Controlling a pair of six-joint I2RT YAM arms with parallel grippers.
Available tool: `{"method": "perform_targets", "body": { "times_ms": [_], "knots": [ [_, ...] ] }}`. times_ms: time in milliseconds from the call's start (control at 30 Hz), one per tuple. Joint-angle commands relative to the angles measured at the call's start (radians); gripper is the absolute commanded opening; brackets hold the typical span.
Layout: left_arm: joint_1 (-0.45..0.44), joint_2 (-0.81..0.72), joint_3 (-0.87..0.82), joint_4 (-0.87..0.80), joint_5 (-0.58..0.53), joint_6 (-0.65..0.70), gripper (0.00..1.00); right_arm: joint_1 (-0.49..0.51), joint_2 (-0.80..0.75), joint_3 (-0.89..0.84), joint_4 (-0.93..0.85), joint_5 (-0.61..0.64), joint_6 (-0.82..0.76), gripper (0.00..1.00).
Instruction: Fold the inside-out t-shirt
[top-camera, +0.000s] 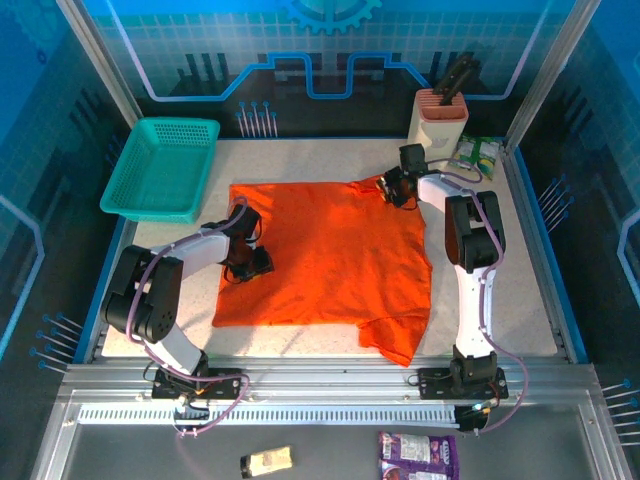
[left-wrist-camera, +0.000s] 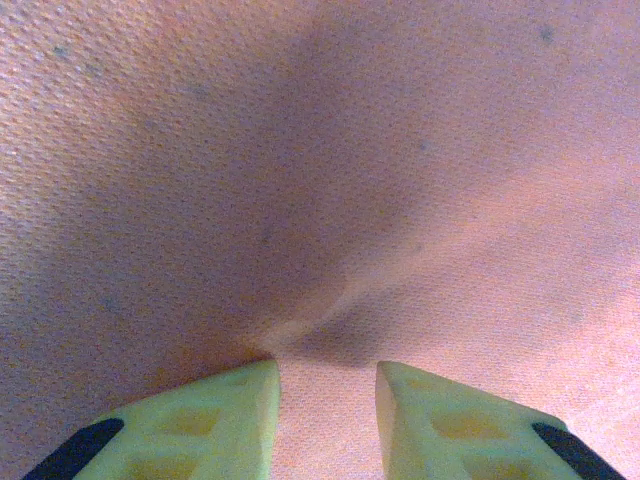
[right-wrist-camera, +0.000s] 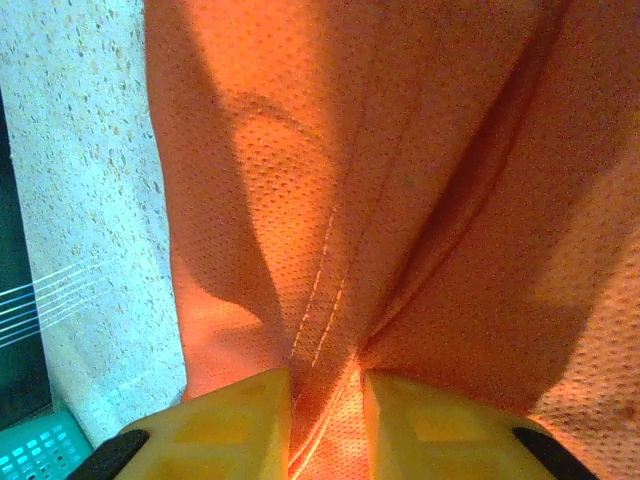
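The orange t-shirt lies spread flat across the middle of the table, with one sleeve hanging toward the near edge. My left gripper is down on the shirt's left side. In the left wrist view its jaws stand narrowly apart with t-shirt cloth between them and a small pucker at the tips. My right gripper is at the shirt's far right corner. In the right wrist view the gripper is closing on a bunched seam of the t-shirt, and folds run into the jaws.
A teal mesh basket stands at the far left, and its corner is in the right wrist view. A beige holder and a green packet are at the far right. Bare speckled table runs along the right side.
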Motion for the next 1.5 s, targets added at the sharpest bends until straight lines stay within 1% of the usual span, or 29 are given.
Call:
{"method": "perform_targets", "body": {
  "times_ms": [0, 133, 433, 567, 667, 833, 900, 1000, 1067, 1133, 1167, 1233, 1333, 1467],
  "knots": [
    [-0.007, -0.012, -0.019, -0.022, -0.026, -0.002, 0.33, -0.015, 0.022, 0.037, 0.009, 0.023, 0.006, 0.26],
    [-0.008, -0.011, -0.017, -0.027, -0.028, 0.0, 0.32, -0.015, 0.018, 0.049, 0.019, 0.024, -0.001, 0.25],
    [-0.009, -0.021, -0.022, -0.037, -0.032, 0.002, 0.32, -0.016, 0.019, 0.081, 0.049, -0.007, -0.015, 0.06],
    [-0.008, -0.025, -0.022, -0.044, -0.036, 0.004, 0.32, -0.018, 0.04, 0.12, 0.056, -0.01, -0.02, 0.01],
    [-0.008, -0.023, -0.022, -0.051, -0.039, 0.005, 0.32, -0.021, 0.085, 0.16, 0.065, -0.02, -0.014, 0.0],
    [-0.007, -0.036, -0.024, -0.063, -0.048, 0.008, 0.32, -0.019, 0.177, 0.254, 0.156, -0.053, -0.036, 0.0],
    [-0.008, -0.038, -0.02, -0.069, -0.048, 0.011, 0.32, -0.018, 0.225, 0.294, 0.197, -0.079, -0.049, 0.03],
    [-0.008, -0.046, -0.017, -0.071, -0.042, 0.014, 0.32, -0.02, 0.262, 0.28, 0.36, -0.114, -0.046, 0.08],
    [-0.008, -0.056, -0.017, -0.067, -0.031, 0.015, 0.32, -0.021, 0.284, 0.308, 0.418, -0.149, -0.058, 0.22],
    [-0.008, -0.067, -0.017, -0.068, -0.027, 0.018, 0.32, -0.022, 0.285, 0.339, 0.394, -0.166, -0.089, 0.38],
    [-0.009, -0.075, -0.017, -0.07, -0.029, 0.018, 0.32, -0.022, 0.276, 0.341, 0.386, -0.168, -0.111, 0.42],
    [-0.008, -0.086, -0.016, -0.071, -0.03, 0.02, 0.33, -0.025, 0.248, 0.338, 0.364, -0.174, -0.15, 0.48],
    [-0.008, -0.098, -0.003, -0.077, -0.032, 0.029, 0.33, -0.026, 0.191, 0.325, 0.296, -0.184, -0.224, 0.51],
    [-0.007, -0.115, 0.02, -0.084, -0.046, 0.037, 0.33, -0.019, 0.114, 0.318, 0.147, -0.216, -0.335, 0.52]
  ]
}}
